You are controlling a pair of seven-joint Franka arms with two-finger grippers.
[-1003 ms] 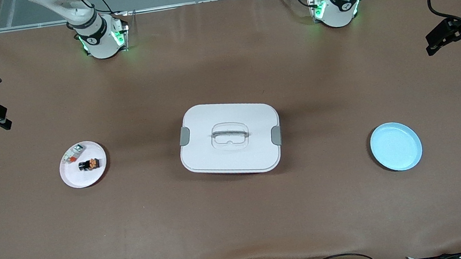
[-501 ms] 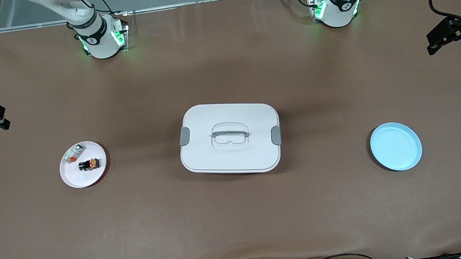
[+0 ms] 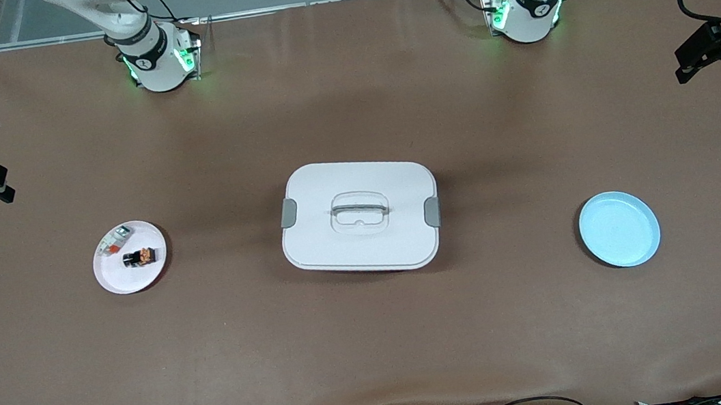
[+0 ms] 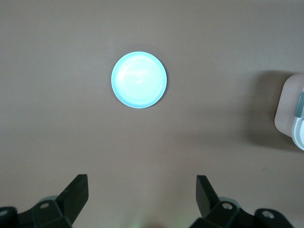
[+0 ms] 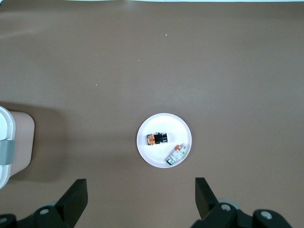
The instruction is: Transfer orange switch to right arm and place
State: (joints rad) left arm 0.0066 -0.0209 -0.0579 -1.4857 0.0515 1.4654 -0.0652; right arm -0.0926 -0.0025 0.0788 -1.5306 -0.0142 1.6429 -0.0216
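The orange switch (image 3: 139, 257) lies on the white plate (image 3: 119, 279) near the tabletop's right-arm end; the blue plate (image 3: 619, 229) holds nothing; left gripper (image 4: 141, 195) and right gripper (image 5: 141, 195) hover spread wide, empty, so placement looks complete.

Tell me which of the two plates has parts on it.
The white plate toward the right arm's end of the table: it carries the orange switch and a white part. The light blue plate holds nothing.
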